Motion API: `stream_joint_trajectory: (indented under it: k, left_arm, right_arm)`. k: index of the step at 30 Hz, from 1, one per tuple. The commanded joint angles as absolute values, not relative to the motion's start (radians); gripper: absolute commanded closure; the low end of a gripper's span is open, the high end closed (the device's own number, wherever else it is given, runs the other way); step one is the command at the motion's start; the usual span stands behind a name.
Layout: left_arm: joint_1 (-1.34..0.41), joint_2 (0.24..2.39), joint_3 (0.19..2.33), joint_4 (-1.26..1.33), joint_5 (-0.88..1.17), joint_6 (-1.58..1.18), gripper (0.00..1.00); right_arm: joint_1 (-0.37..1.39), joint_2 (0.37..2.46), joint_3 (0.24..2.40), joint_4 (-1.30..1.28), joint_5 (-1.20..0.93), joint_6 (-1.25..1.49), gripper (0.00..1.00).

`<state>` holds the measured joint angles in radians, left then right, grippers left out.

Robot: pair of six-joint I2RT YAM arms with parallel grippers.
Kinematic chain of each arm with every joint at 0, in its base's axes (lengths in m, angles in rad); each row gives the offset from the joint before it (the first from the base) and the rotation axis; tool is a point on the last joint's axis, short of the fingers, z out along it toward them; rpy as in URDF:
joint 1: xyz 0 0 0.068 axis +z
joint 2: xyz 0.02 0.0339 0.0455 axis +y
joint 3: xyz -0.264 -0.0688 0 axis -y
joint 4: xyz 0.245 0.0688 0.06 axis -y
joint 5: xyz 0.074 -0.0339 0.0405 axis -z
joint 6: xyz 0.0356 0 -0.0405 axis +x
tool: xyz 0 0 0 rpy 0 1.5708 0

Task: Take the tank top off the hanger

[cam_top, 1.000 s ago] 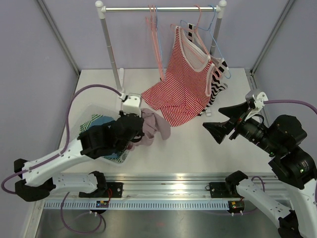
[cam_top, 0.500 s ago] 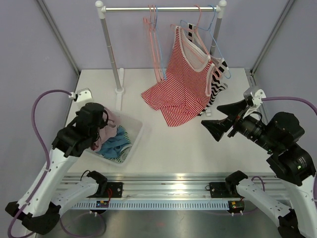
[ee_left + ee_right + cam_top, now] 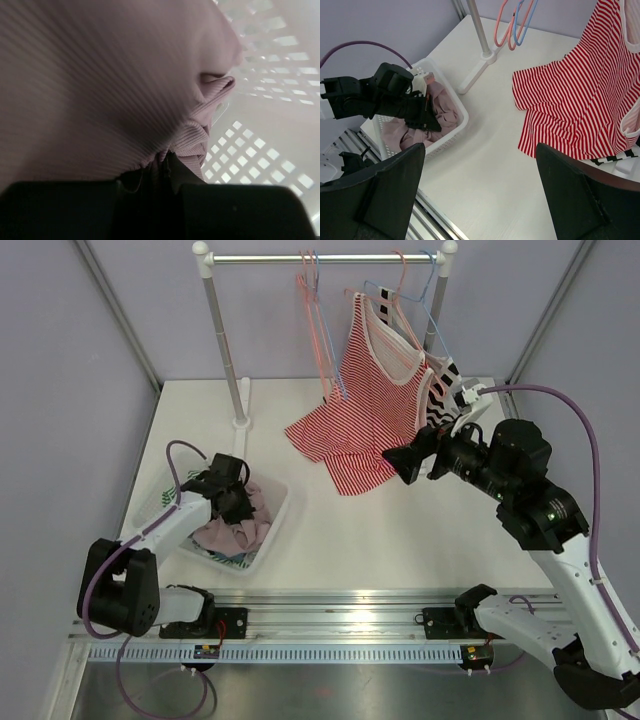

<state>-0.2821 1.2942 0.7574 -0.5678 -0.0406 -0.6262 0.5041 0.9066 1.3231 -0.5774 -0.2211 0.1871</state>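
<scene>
Tank top [image 3: 368, 390] hangs on a thin wire hanger [image 3: 404, 285] from the metal rail [image 3: 325, 257] at the far side, right of middle. It is soft knit with fine red and white stripes and plain white binding at neck and armholes. Its long axis runs from the straps, high by the rail, down and to the left; the neck points up and the hem points near-left. The lower part fans out wide and creased, and seems to lie on the white surface [image 3: 330, 540]. Behind it, on the right, a black-and-white striped garment [image 3: 441, 400] shows at the edge. Three bare hangers [image 3: 316, 310], two pink and one blue, hang further left on the rail.

The right tool [image 3: 412, 453] is near the top's right hem, apart from it, with its two broad black fingers spread wide and nothing between them.

At the near left stands a basket [image 3: 283, 502] of white plastic with a square-holed lattice wall, rectangular with rounded corners. The left tool [image 3: 238, 498] reaches down into it. In the left wrist view its dark fingers stand pressed close together, pinching a fold of pink cloth [image 3: 100, 80], a ribbed knit that bulges over most of that view. Under the pink cloth a bit of blue-green fabric [image 3: 228, 558] shows at the basket's near side.
</scene>
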Motion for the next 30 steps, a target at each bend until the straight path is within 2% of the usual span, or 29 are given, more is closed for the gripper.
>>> stream_joint_trajectory:
  k: [1,2,8,9,11,12,13,15,19,25,27,30]
  left_arm:
    - [-0.270,1.307,0.720,-0.442,0.037,-0.695,1.00]
    - [-0.264,1.299,0.707,-0.439,0.016,-0.696,0.99]
    - [-0.259,1.137,0.761,-0.544,-0.106,-0.703,0.69]
    - [-0.259,1.090,0.776,-0.564,-0.118,-0.701,0.49]
    - [-0.259,1.040,0.814,-0.629,-0.141,-0.690,0.33]
    - [-0.259,1.020,0.853,-0.653,-0.155,-0.689,0.20]
    - [-0.259,0.996,0.873,-0.673,-0.164,-0.677,0.11]
    - [-0.259,0.931,0.932,-0.738,-0.187,-0.666,0.01]
    - [-0.259,0.819,1.009,-0.790,-0.157,-0.570,0.01]
    - [-0.261,0.664,1.058,-0.782,0.046,-0.396,0.01]
    - [-0.261,0.608,1.042,-0.775,0.098,-0.358,0.01]
    - [-0.261,0.552,0.985,-0.749,0.140,-0.301,0.01]
  right_arm:
    - [0.509,0.897,1.330,-0.499,-0.221,0.207,0.01]
    - [0.509,0.899,1.330,-0.503,-0.204,0.207,0.01]
    - [0.509,0.922,1.361,-0.512,-0.091,0.180,0.01]
    - [0.509,0.931,1.374,-0.512,-0.080,0.167,0.00]
    - [0.509,0.949,1.400,-0.523,0.012,0.166,0.00]
    - [0.509,0.977,1.417,-0.526,0.055,0.146,0.01]
    - [0.509,0.992,1.455,-0.534,0.092,0.135,0.01]
    - [0.511,1.061,1.509,-0.572,0.175,0.094,0.00]
    - [0.489,1.236,1.748,-0.681,0.267,0.022,0.01]
    - [0.381,1.469,2.006,-0.752,0.161,-0.061,0.00]
    - [0.361,1.543,2.063,-0.749,0.143,-0.090,0.05]
    - [0.348,1.626,2.151,-0.713,0.118,-0.156,0.21]
